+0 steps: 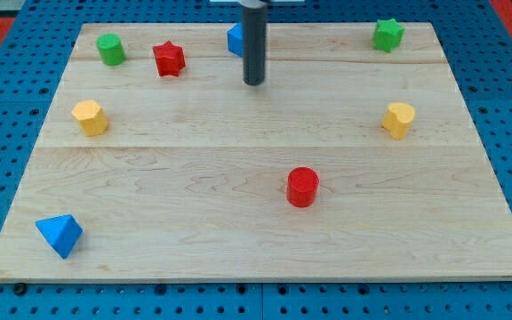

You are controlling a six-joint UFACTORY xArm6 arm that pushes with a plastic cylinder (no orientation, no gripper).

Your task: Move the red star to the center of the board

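Sitting upper left of the frame on the tabletop (238,178), the red star (169,59) looks light, rigid, prone to spinning. My tip (254,84), a jawless end effector, stands apart at its right; push its upper-left points.

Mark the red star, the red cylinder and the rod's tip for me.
red star (169,59): camera view, centre of its top face.
red cylinder (302,187): camera view, middle of its body.
my tip (254,84): camera view, rod's very end, right of the red star.
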